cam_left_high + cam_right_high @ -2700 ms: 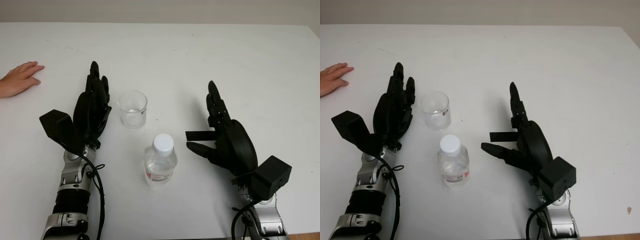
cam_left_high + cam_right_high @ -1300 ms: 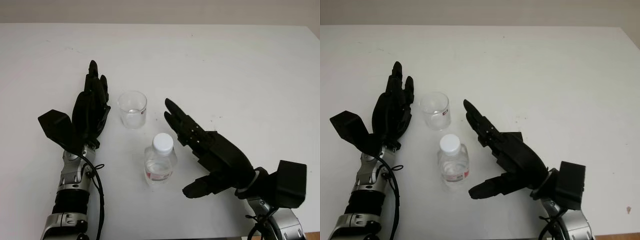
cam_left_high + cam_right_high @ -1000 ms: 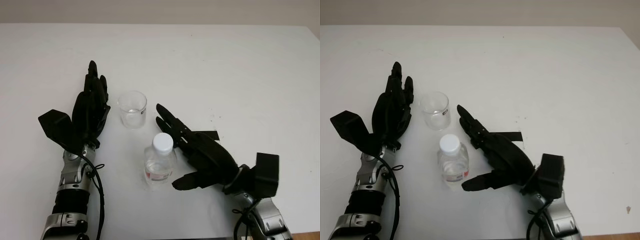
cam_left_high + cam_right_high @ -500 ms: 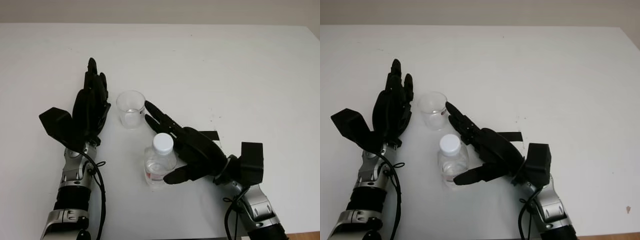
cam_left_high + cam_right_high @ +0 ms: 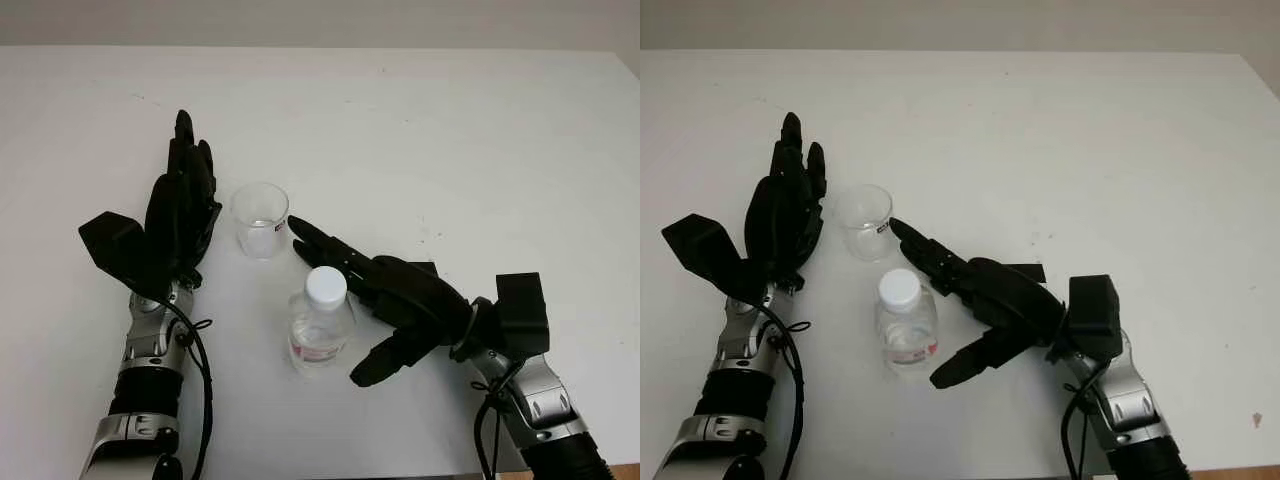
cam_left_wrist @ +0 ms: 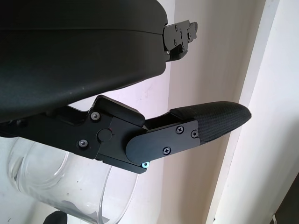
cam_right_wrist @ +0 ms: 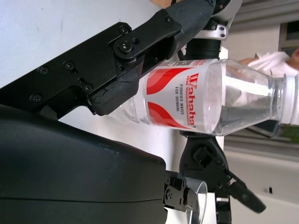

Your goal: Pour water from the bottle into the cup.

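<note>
Left hand (image 5: 183, 215): you have it open, edge-up above the surface (image 5: 480, 140) just beside the cup, palm toward it. It holds nothing. I judge it idle for this step; leave it parked so it does not nudge the cup.
Cup (image 5: 260, 220): clear, upright, between the left hand and the bottle, a little farther from the robot than the bottle. It looks nearly empty.
Bottle (image 5: 320, 325): small clear bottle, red-and-white label, upright, white cap (image 5: 326, 285) on. Partly filled, as the right wrist view shows.
Right hand (image 5: 400, 300): you have it open around the bottle from the bottle's right. The long fingers (image 5: 330, 245) pass behind the neck toward the cup; the thumb (image 5: 380, 360) sits in front, near the base. It is not yet gripping. In the right wrist view one finger lies close against the label; I cannot tell if it touches.
Step in hand: closing on the bottle, by my reading.
How to do it well: bring the palm nearer the label band before you curl the fingers. Grip the body, not the neck or cap. Close gently; the thin wall will likely dent.
Watch: the fingertips stand close to the cup. Keep them off its rim as you close.
Open point: the cap is on, so it must come off before any pour.
</note>
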Robot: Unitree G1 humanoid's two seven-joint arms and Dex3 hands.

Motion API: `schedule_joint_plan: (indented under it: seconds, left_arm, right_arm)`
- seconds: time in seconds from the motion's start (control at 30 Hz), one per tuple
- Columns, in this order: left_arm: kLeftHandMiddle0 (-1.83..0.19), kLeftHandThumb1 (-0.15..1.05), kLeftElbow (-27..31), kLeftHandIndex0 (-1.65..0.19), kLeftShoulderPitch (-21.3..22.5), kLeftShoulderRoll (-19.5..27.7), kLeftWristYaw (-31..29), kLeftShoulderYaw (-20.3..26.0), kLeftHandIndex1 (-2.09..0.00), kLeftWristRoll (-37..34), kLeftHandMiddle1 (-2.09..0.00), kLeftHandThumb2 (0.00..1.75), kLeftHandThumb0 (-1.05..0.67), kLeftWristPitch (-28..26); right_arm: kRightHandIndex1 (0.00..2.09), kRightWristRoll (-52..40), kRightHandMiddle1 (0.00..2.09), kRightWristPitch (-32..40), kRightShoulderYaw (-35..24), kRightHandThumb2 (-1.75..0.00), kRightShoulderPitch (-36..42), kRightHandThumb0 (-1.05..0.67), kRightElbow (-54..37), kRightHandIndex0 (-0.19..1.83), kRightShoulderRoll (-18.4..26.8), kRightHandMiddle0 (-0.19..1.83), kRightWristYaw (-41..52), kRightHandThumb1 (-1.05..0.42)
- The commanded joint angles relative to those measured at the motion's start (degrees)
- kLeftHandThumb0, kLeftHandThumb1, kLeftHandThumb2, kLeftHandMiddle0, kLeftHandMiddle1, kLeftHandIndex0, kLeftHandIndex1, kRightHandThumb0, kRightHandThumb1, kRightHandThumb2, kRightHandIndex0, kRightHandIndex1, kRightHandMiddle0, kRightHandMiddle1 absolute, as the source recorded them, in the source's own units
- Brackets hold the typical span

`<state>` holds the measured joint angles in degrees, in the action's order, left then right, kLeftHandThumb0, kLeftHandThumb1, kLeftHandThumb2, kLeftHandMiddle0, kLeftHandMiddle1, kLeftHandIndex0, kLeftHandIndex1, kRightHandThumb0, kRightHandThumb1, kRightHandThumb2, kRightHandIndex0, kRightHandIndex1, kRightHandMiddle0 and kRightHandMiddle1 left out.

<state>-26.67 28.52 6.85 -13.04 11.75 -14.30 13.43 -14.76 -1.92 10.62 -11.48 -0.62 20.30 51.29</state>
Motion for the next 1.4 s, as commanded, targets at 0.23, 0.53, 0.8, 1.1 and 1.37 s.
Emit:
schedule_joint_plan:
  seconds: [0.23, 0.53, 0.8, 1.1, 1.37]
  left_arm:
    - [0.19, 1.05, 0.07, 0.19, 0.35, 0.63, -0.49, 0.04, -0.02, 0.22, -0.04, 0.71, -0.82, 0.52]
    - [0.19, 1.05, 0.36, 0.19, 0.15, 0.39, -0.49, 0.08, -0.01, -0.08, -0.03, 0.71, -0.82, 0.05]
    - [0.18, 1.05, 0.76, 0.19, 0.02, 0.21, -0.42, 0.22, -0.01, -0.46, -0.04, 0.7, -0.82, -0.13]
    - [0.18, 1.05, 0.68, 0.19, -0.2, 0.42, -0.84, 0.22, -0.02, -0.42, -0.05, 0.7, -0.81, 0.5]
    - [0.17, 1.05, 0.7, 0.18, -0.26, 0.29, -0.57, 0.39, -0.03, -0.4, -0.06, 0.7, -0.81, 0.6]
  right_arm:
    - [0.05, -1.22, 0.07, -0.57, -0.46, -0.05, -0.5, -0.99, 1.58, -0.13, -0.22, -0.08, 1.24, -0.78]
    - [0.06, -1.82, 0.08, 2.21, 0.98, -0.05, -1.25, -0.97, 2.43, -0.11, -0.77, -0.05, 2.3, -0.77]
    - [0.16, -1.34, 0.16, 1.75, 4.02, -0.05, -4.5, -0.94, 7.16, 0.12, -4.58, 0.13, 4.55, -0.77]
    - [0.84, 0.94, 1.09, -3.02, 6.79, -0.05, -7.55, -0.63, 10.98, 0.67, -6.36, 0.55, 8.63, -0.76]
    - [2.07, 4.4, 2.08, -3.93, 7.22, -0.09, -5.0, -0.32, 5.56, 1.32, -5.95, 1.15, 4.63, -0.8]
